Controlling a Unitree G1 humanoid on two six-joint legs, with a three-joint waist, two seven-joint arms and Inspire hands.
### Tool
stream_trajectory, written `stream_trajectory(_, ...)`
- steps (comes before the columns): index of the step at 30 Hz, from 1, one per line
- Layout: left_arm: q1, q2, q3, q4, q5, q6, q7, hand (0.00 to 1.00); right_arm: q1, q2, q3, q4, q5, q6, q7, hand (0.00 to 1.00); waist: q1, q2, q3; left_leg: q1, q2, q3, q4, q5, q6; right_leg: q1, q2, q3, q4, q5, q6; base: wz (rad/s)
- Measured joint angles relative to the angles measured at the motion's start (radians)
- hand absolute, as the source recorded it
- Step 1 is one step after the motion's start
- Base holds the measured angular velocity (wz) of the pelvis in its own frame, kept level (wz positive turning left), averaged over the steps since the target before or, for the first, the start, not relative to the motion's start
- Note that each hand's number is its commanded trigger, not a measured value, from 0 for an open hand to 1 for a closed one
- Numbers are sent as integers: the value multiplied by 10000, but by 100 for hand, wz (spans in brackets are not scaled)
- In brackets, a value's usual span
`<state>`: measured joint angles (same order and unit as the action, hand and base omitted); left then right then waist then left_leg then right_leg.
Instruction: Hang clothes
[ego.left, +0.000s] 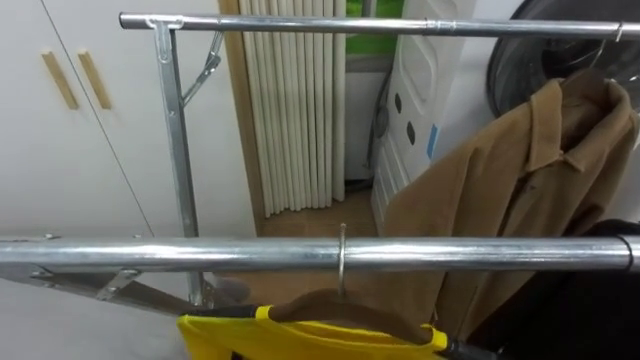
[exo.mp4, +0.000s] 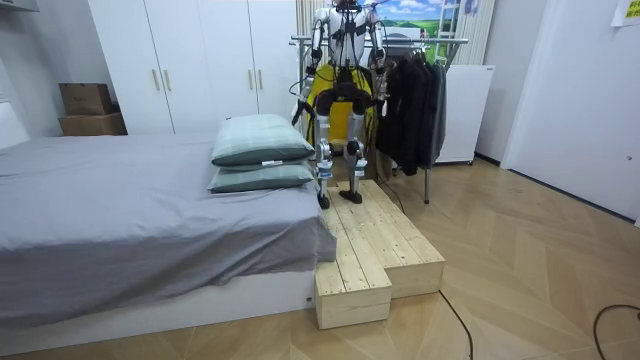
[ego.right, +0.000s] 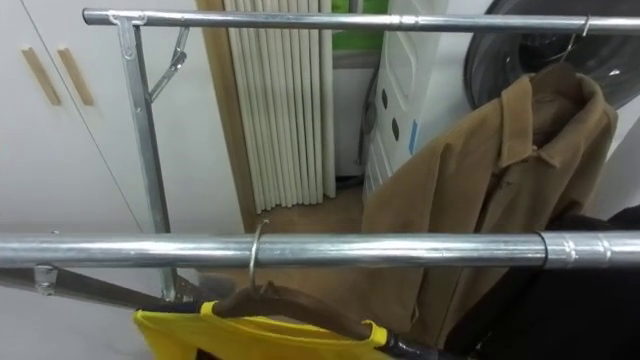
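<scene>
Up on a wooden platform beside the bed, the robot faces the rack — yellow garment hung (fingers unreadable).

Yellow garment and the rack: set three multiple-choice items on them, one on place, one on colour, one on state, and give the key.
1. The yellow garment's hanger hooks over:
A the far rail
B the near rail
C a wardrobe handle

2. The jacket on the far rail is:
A brown
B red
C white

3. The yellow garment is:
A folded in a drawer
B bundled in a basket
C hung on its hanger

Key:
1 B, the hanger's hook sits over the near rail.
2 A, the jacket's collar and sleeve are brown.
3 C, its shoulders drape over the hanger below the rail.
</scene>
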<state>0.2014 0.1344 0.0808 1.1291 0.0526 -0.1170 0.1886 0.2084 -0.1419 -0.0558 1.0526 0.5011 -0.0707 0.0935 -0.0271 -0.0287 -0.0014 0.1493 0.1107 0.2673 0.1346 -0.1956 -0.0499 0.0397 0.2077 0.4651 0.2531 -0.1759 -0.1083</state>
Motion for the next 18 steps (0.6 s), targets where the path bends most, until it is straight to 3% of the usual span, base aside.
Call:
stream_trajectory(3,52,1,11,1,4,61,-4,0,102,6,36,418,-197,71,-2,0,-9,-45,-42,-57,-120,-568,-81,-28,-21,157,8,190,46,0,0,-2)
stream_trajectory(6,39,-39,5,0,2,99,-77,0,64,55,52,812,-396,67,107,0,-53,-41,-33,-221,-327,-1269,-73,-144,27,147,-1,268,40,0,1,-4)
stream_trajectory(9,27,-46,-55,0,7,221,-273,0,31,168,104,1133,-393,69,277,0,-58,37,2,-92,-336,-1421,-128,-136,57,127,6,147,-2,-1,7,3)
stream_trajectory(10,-9,-61,-50,3,8,273,-331,0,50,205,138,1194,-403,79,355,0,-75,92,66,8,-323,-1378,-191,-152,33,146,-11,-72,-53,-15,41,14)
stream_trajectory(12,-15,-48,-17,3,10,309,-487,0,131,231,71,1264,-465,92,516,0,-71,136,90,26,-318,-1305,-221,-189,-18,147,-101,-572,-173,-90,180,13)
stream_trajectory(14,-13,-41,93,9,8,352,-647,0,140,237,-157,1277,-609,252,636,0,-26,134,101,39,-354,-1280,-217,-212,-30,114,-299,-1585,-360,-157,297,-2)
stream_trajectory(18,-36,-60,162,23,0,464,-752,0,0,256,-356,1599,-603,390,729,0,2,166,97,26,-357,-1327,-216,-238,-33,130,-376,-1945,-529,-181,337,-4)
